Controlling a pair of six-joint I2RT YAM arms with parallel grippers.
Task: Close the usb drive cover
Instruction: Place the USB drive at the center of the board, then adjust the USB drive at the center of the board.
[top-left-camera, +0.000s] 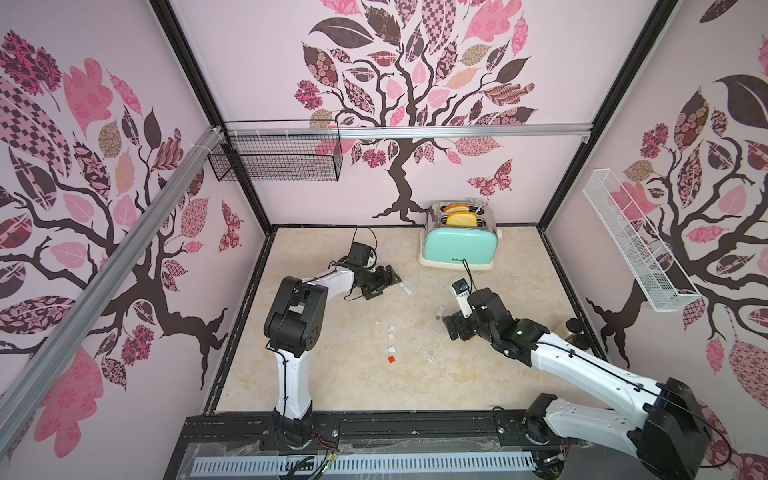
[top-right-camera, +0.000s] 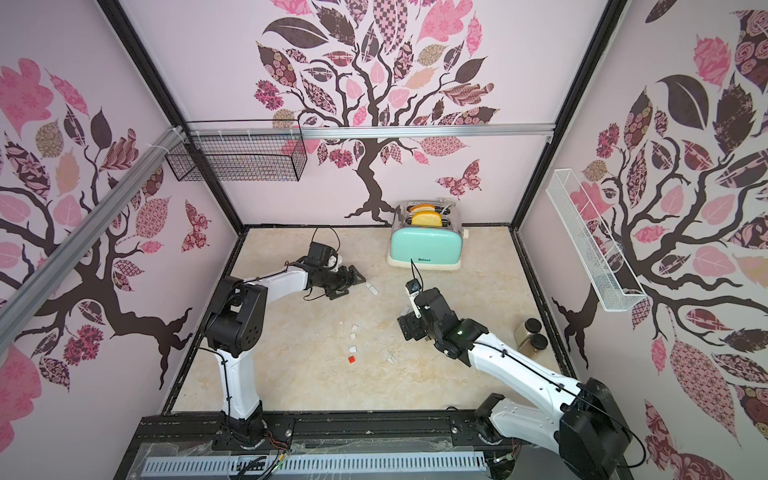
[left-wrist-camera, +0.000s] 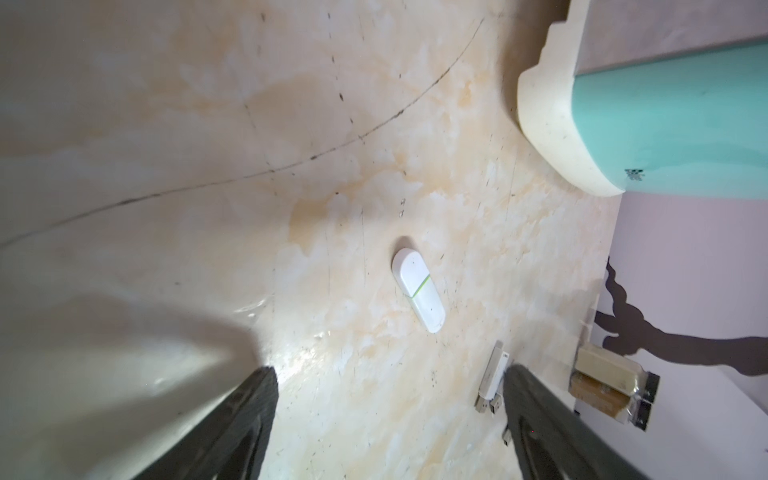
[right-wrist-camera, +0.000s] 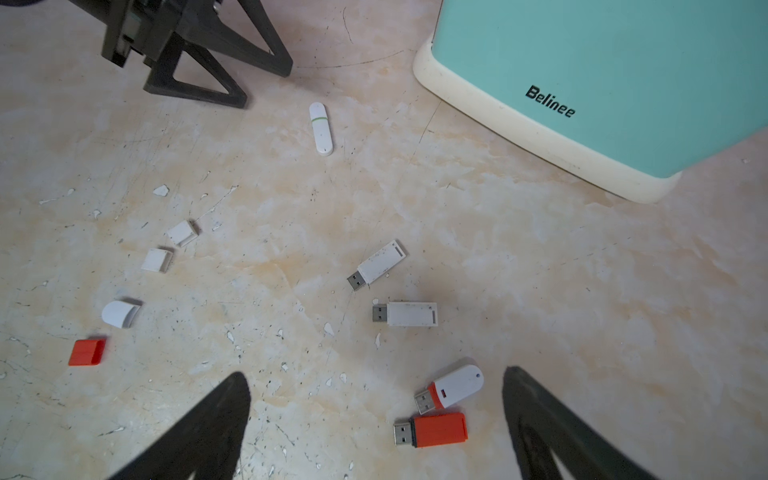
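Both arms share one build: glossy white link shells joined by bulky matt-black joint housings. On the left arm (top-left-camera: 291, 382) a thin black cable runs up the white lower link, and its black elbow housing (top-left-camera: 295, 320) has a ring of small screw holes on the side face. The right arm (top-left-camera: 594, 370) carries a similar black cable along its white link, fixed with small black clips, and ends in a large boxy black housing (top-left-camera: 673, 424). A small green light (top-left-camera: 518, 332) glows on its black forearm. A black camera box (top-left-camera: 359, 252) with a looping black cable sits on the left wrist; the right wrist module (top-left-camera: 460, 291) is white. The jaws are black wedges with triangular cut-outs
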